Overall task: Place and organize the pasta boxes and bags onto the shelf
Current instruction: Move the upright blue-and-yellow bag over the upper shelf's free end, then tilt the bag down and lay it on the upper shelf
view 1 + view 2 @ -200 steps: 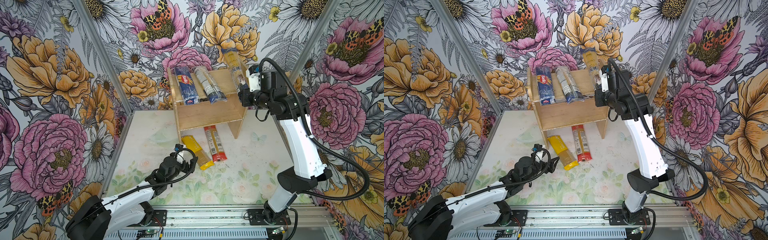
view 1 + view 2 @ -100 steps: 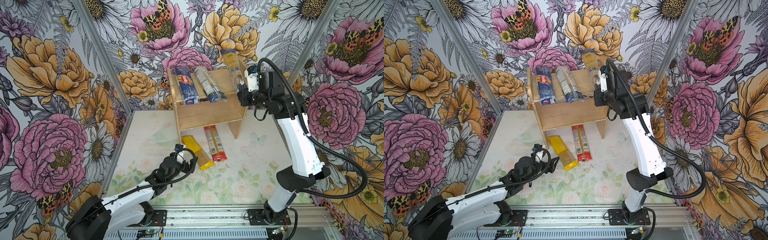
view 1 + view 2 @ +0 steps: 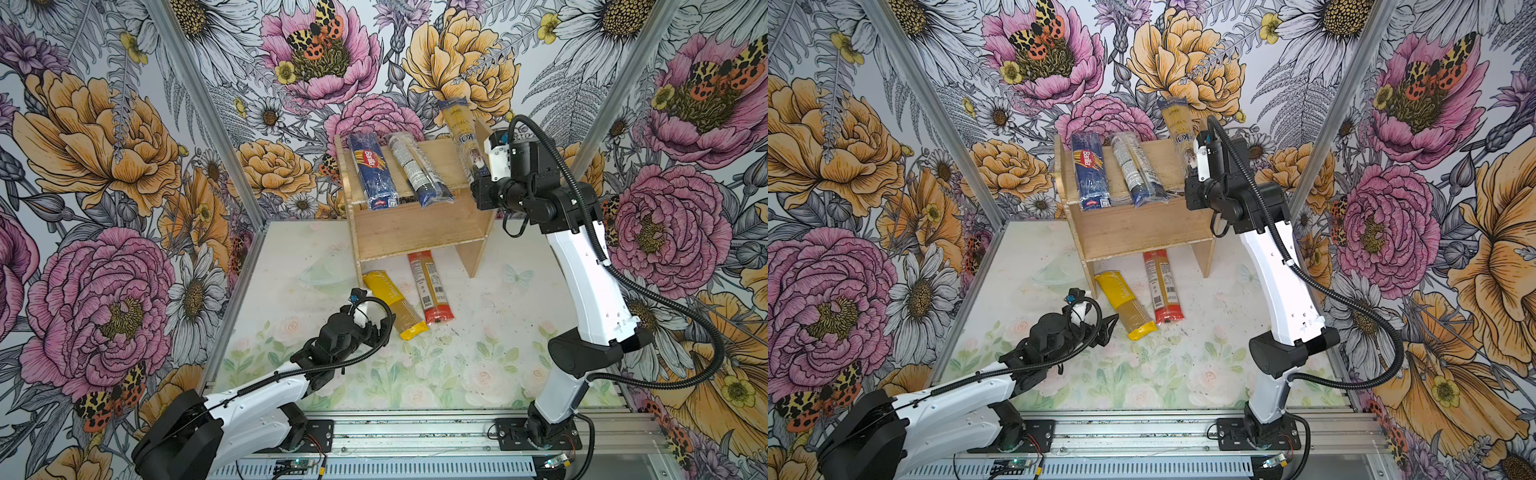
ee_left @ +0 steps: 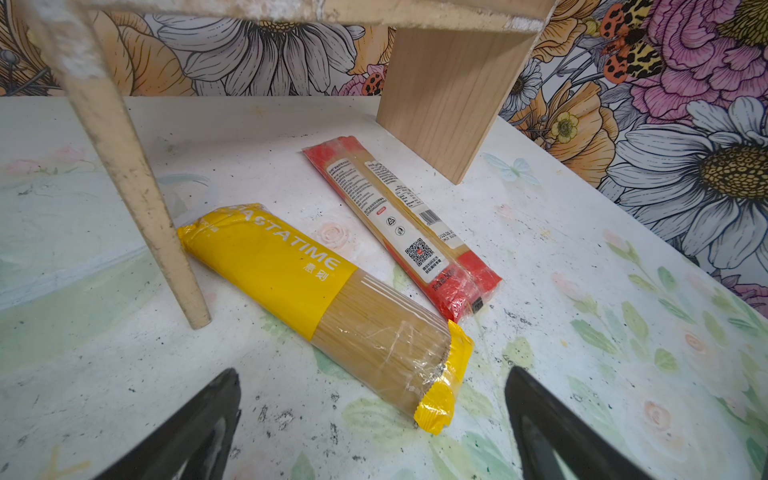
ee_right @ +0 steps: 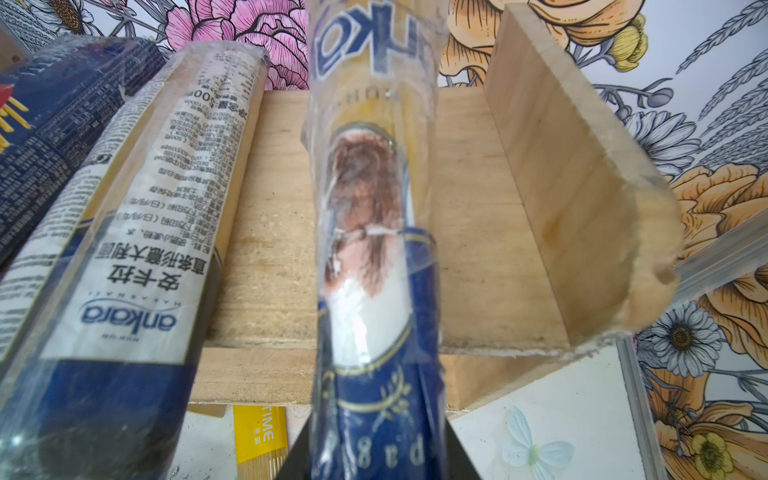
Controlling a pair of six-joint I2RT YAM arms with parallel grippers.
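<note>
Small update: over the last second the right gripper (image 3: 478,187) has slid a bit toward the middle of the shelf (image 3: 415,232), taking the yellow-and-blue pack (image 3: 460,133) with it. The pack now sits a little further in from the side panel (image 5: 582,187). The left arm hasn't budged.

My read is that it's lining up pack 3 for the top board. The dark blue pack (image 3: 372,172) and the white-label pack (image 3: 417,170) are already lying up there, so that's 2 done, 1 in the air and 2 to go.

The right gripper is clamped nearly shut on the blue near end of the pack, by the front edge of the board. The pack points away from it and tilts up, with the far end poking above the back of the shelf, so it's not lying flat yet. In the right wrist view it's between the white-label pack and the side panel, seemingly touching neither.

The left gripper (image 4: 372,386) is spread wide and holding nothing, low over the table (image 3: 478,332), just short of the near end of the yellow-ended pack (image 3: 395,303). The red-ended pack (image 3: 430,286) lies right beside that one. Both have their far ends tucked under the shelf.
</note>
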